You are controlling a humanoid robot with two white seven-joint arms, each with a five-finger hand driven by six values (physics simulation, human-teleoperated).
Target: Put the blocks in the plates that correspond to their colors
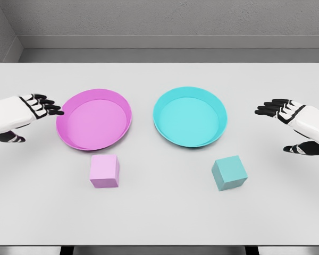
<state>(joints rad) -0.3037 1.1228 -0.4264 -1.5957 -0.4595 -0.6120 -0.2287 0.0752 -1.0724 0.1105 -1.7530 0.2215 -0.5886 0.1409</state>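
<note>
A pink block [105, 171] lies on the white table just in front of the pink plate [74, 139]. A teal block [229, 172] lies in front and slightly right of the teal plate [165, 130]. Both plates hold nothing. My left hand [36, 116] hovers at the left edge beside the pink plate, fingers extended and thumb apart, holding nothing. My right hand [285, 123] hovers at the right edge, right of the teal plate and above the teal block, fingers spread and holding nothing.
The white table [159, 218] spans the view, with its front edge near the bottom of the picture. A grey wall and floor lie behind its far edge.
</note>
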